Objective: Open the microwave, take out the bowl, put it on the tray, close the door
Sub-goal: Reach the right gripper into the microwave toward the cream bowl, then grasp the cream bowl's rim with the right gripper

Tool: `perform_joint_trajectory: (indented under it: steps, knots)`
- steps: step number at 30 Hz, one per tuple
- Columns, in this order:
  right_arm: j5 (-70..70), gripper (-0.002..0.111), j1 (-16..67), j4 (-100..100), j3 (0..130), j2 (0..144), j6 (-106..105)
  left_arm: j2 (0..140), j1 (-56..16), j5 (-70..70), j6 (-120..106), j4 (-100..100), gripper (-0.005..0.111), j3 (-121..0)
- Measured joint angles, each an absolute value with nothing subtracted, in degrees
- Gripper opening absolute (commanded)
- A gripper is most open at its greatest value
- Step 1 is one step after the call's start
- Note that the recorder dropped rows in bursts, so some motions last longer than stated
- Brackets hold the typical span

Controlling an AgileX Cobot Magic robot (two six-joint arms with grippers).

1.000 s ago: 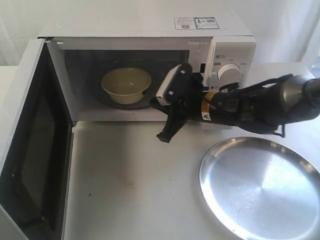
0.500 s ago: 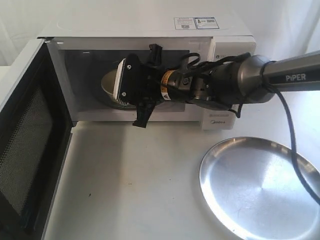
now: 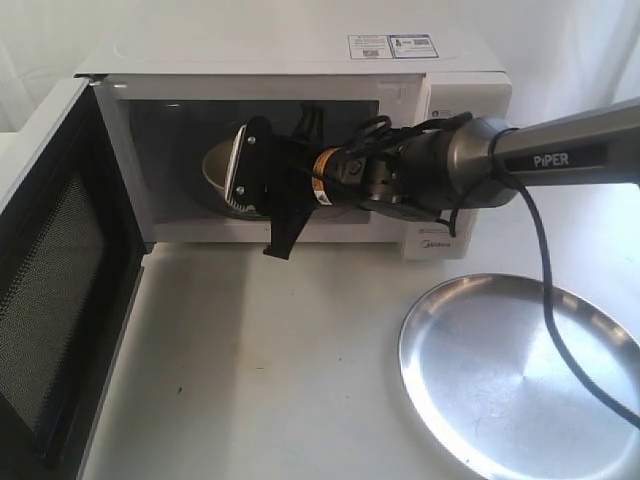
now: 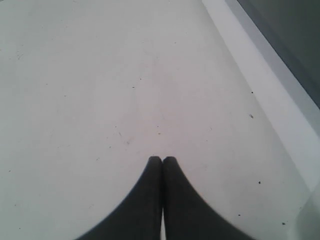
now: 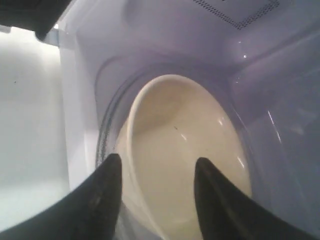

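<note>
Cream-white and smooth-sided, the bowl [image 3: 214,168] sits on the glass turntable inside the microwave [image 3: 300,60], towards the hinge side of the cavity and upright, with nothing in it. The door [image 3: 60,300] hangs wide open off the microwave's hinge edge, mesh side showing.

The right gripper [image 5: 157,164] has reached in through the microwave's opening, and the bowl lies straight ahead of it. Its jaws are parted about a finger's width wider than the bowl wall and grip nothing. In the right wrist view one finger sits just outside the nearest stretch of rim and the other over the hollow, so the wall looks to lie between them. Whether either pad touches the bowl cannot be told. A round bowl has no long axis, so any rim section would serve for a pinch.

The left gripper [image 4: 162,162] is pressed closed on nothing, above a bare white surface, and is clearly the farther one.

The tray [image 3: 520,390] waits in front of the microwave's dial end, bare and shiny
</note>
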State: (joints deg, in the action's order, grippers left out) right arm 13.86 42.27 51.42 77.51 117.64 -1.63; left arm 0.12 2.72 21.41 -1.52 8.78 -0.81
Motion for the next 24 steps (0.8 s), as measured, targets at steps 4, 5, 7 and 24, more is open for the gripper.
perform_joint_trajectory:
  steps: [4,5,7,24]
  knots:
    - [11.69,0.042,42.42,51.42,80.16,119.94,-1.34,0.12,2.72,21.41,-1.52,8.78,0.000,-0.81]
    - [11.01,0.042,42.56,51.42,80.41,120.35,-1.31,0.12,2.72,21.41,-1.52,8.78,0.000,-0.81]
    - [10.44,0.041,42.86,51.42,80.44,121.03,-1.16,0.12,2.72,21.41,-1.52,8.78,0.000,-0.81]
    - [9.91,0.000,43.55,51.40,81.46,121.07,5.64,0.12,2.72,21.41,-1.52,8.78,0.000,-0.81]
